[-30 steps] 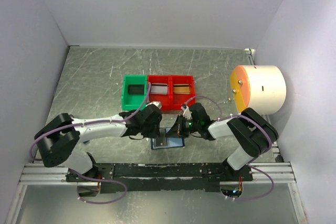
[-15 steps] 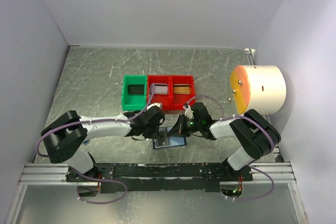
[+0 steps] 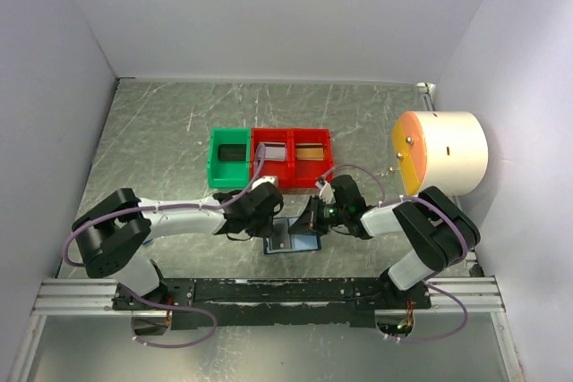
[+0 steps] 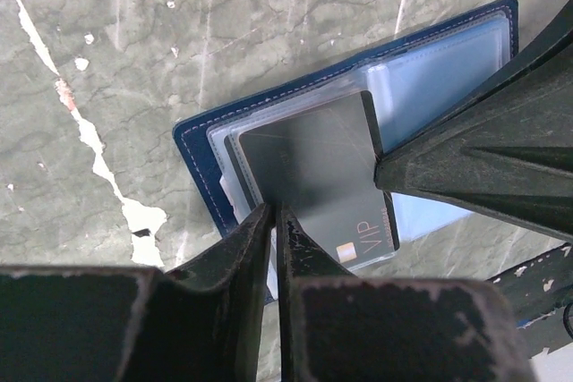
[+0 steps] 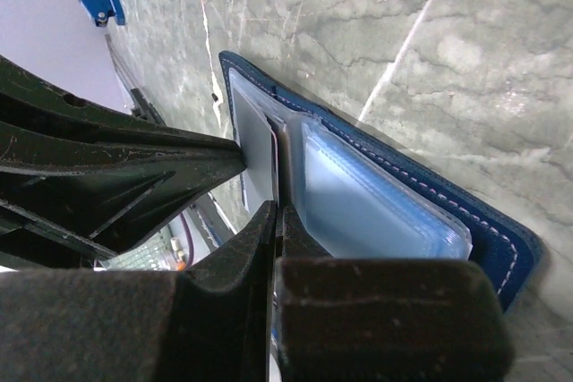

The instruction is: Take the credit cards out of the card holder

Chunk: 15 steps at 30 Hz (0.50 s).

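Navy card holder [image 4: 192, 160], open, grey card [image 4: 313, 176] inside

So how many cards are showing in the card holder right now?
1: a dark grey card marked VIP, lying on the open card holder, its edge pinched in the right gripper. More may be hidden in other pockets.

My fingers [image 4: 224, 261] are black, the card [image 4: 313, 172] dark grey with pale lettering, the card holder [image 4: 199, 154] navy and pale blue with white stitching, the table [image 4: 107, 60] marbled grey-green.

Left hand [image 4: 273, 210], right hand [image 5: 277, 208], both pinched tight.
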Available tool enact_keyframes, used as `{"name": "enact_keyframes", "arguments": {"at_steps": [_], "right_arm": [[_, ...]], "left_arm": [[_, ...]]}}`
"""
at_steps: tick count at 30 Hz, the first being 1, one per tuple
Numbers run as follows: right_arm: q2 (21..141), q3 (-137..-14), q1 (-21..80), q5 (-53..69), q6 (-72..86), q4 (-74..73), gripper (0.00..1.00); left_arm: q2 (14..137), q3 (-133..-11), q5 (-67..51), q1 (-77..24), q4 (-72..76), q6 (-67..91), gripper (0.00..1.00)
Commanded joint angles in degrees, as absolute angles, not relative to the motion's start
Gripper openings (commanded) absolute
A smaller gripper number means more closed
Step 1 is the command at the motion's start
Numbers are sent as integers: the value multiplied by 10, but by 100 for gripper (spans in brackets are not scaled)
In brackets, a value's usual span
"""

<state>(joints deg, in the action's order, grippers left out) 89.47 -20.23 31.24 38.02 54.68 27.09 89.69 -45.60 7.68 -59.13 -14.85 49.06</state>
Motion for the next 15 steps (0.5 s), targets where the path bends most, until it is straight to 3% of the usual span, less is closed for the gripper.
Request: {"name": "enact_keyframes", "arguments": {"at_steps": [1, 15], "right_arm": [[881, -188, 292, 402, 523, 265, 0], [856, -169, 234, 439, 475, 218, 0]], "left_arm": [[932, -433, 99, -599, -202, 491, 20], [941, -443, 112, -605, -215, 493, 18]]}}
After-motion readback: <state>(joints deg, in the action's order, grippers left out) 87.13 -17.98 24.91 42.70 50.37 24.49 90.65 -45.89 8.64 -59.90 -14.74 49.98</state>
